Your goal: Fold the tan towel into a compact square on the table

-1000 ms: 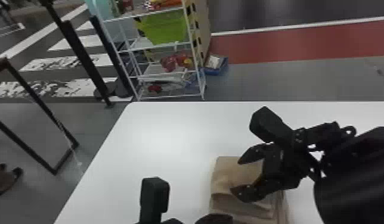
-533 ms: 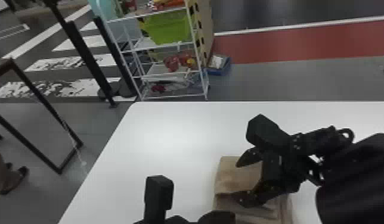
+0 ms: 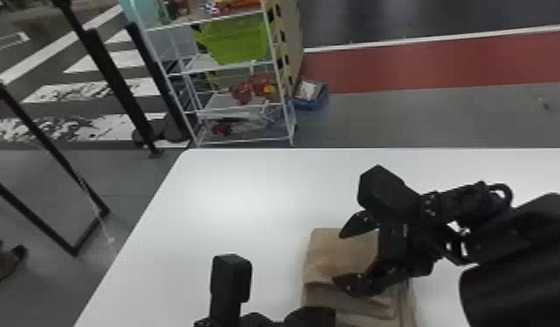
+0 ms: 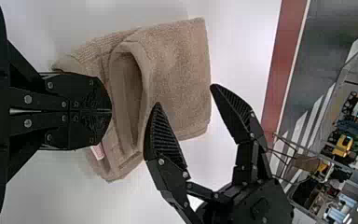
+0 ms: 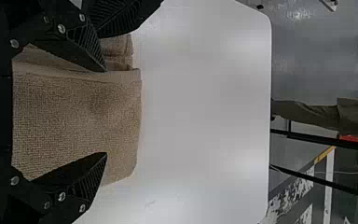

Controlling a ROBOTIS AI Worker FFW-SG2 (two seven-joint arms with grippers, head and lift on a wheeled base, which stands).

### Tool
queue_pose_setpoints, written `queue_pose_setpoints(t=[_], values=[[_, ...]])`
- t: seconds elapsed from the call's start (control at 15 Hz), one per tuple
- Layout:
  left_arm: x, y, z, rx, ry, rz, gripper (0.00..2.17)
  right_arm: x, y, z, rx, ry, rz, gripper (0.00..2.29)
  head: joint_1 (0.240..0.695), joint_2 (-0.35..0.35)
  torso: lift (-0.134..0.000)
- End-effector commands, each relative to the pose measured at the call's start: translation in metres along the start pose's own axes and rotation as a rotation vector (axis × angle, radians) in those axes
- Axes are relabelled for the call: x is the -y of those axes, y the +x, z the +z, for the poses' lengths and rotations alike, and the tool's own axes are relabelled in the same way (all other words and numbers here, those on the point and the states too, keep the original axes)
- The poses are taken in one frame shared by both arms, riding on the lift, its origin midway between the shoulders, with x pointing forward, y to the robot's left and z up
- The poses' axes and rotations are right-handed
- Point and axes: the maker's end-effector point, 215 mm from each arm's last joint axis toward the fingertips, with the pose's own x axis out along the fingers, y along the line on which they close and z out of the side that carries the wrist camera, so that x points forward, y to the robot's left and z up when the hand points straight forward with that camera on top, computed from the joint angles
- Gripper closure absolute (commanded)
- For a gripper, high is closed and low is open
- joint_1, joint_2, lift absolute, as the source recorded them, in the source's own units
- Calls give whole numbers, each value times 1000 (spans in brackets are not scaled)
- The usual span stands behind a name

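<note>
Left gripper has edged inward, its fingers together — my right gripper spreads its pair over the folded tan towel on the table — probably readying another tuck.

Tan towel on white table.

Towel: tan, pebbly weave
Worktop: plain white
Left gripper: black, silvery screws
Right gripper: black, silvery screws
Rack: white
Bin: lime green
Floor beyond the worktop's far edge: grey, red band, white line
</note>
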Motion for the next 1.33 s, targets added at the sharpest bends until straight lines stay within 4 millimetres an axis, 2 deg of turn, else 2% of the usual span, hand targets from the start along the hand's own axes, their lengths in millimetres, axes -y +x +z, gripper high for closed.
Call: queue_pose_setpoints(t=[0.0,0.27,0.4,0.6,1.07,1.27], values=[[-3,0,-9,-24,-9,7,1875,-2,0,5,3,-52,11,289,695,286,-123],[-7,1,-14,-34,-13,20,1875,-18,11,5,-11,-126,44,289,695,307,-123],[-6,2,-17,-39,-17,17,1875,-25,14,-2,-36,-143,60,441,695,322,-123],[-5,3,-19,-43,-19,14,1875,-26,16,-9,-69,-149,55,441,695,325,-123],[-1,4,-23,-47,-14,11,1875,-48,31,-26,-144,-119,72,441,695,328,-123],[2,3,-20,-42,-9,6,1875,-44,30,-32,-176,-123,51,529,695,327,-123]])
